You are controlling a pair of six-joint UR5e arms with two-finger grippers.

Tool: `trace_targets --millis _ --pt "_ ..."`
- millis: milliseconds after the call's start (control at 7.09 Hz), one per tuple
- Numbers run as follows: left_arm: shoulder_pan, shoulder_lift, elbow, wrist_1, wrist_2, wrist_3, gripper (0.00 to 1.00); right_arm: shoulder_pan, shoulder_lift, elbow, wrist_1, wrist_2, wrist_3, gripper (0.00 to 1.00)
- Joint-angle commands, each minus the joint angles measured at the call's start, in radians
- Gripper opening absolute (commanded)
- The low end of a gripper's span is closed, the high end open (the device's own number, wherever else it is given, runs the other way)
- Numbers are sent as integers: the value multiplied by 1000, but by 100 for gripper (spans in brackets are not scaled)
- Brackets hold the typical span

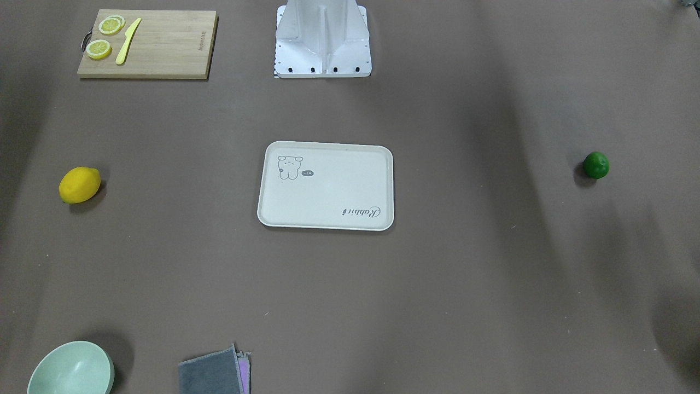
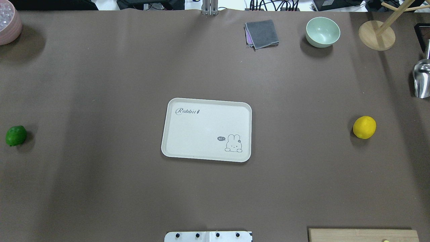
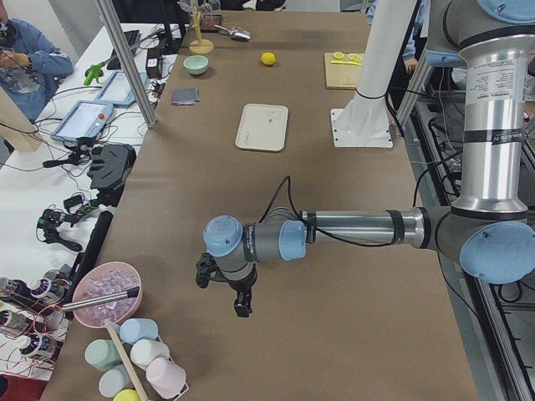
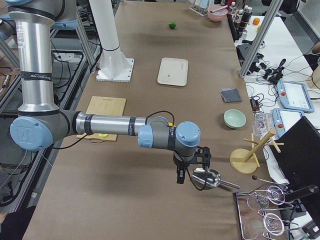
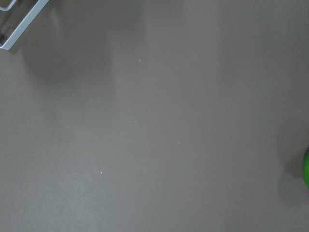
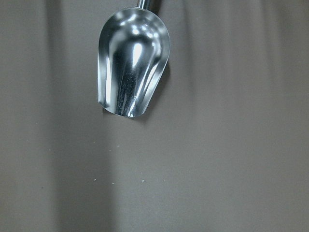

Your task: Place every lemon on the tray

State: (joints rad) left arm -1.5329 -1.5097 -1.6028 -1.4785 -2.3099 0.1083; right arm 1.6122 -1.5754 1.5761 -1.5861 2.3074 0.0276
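Observation:
The cream tray [image 2: 201, 131] lies at the table's middle with nothing on it; it also shows in the front view [image 1: 333, 191]. The bright yellow lemon [image 2: 364, 127] lies on the table far to its right and also shows in the front view [image 1: 80, 185]. The dark green lemon [image 2: 15, 135] lies far to its left, at the left wrist view's right edge [image 5: 306, 166]. My left gripper [image 3: 221, 294] hovers over the table's left end. My right gripper [image 4: 192, 172] hovers over the right end, above a metal scoop. I cannot tell whether either gripper is open or shut.
A wooden cutting board [image 1: 147, 44] holds lemon slices and a yellow knife. A metal scoop [image 6: 133, 67], a wooden rack [image 2: 376, 35] and a green bowl [image 2: 323, 32] stand at the far right. A grey cloth lies at the far edge, just right of the middle. A pink bowl [image 2: 8, 25] stands far left.

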Motion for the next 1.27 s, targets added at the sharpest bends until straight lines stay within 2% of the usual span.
trace_targets --millis 0,282,705,846,1128 --pt "2 6 -3 -3 3 -9 98 0 0 -1 0 1 0 100" --pt "45 3 -38 -38 -3 -134 98 0 0 -2 0 6 2 100" --pt "207 16 -167 -46 -5 -379 97 0 0 -5 -2 7 2 100" --pt "242 23 -175 -92 -5 -448 97 0 -2 -5 0 7 2 100" --pt "316 94 -169 -306 -5 -652 97 -15 0 -2 0 10 11 100"
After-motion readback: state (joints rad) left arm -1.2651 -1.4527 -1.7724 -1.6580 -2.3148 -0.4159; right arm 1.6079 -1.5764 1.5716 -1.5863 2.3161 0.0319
